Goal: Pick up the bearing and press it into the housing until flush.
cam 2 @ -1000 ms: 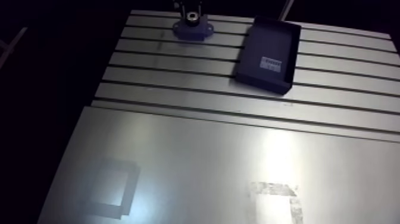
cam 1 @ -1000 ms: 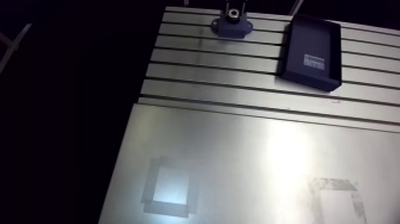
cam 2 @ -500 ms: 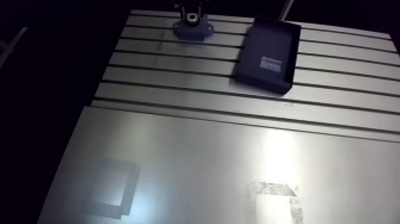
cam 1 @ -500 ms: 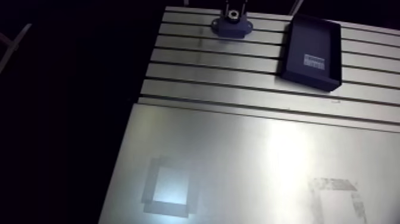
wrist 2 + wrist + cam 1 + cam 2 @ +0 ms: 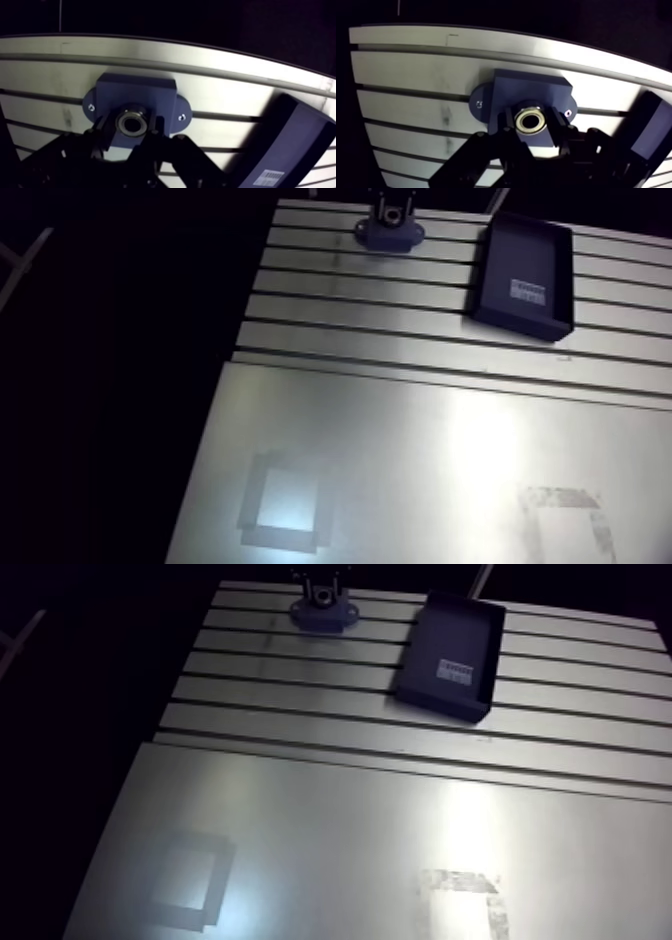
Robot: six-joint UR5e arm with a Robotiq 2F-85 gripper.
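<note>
The bearing point(image 5: 531, 121), a bright steel ring with a dark bore, sits in the socket of the dark blue housing point(image 5: 533, 90) on the slotted bench point(image 5: 411, 75). The claw point(image 5: 532, 128) straddles it, its 2 fingers slightly parted and holding it. The fingers stand lower than earlier; the housing is unmoved.
</note>
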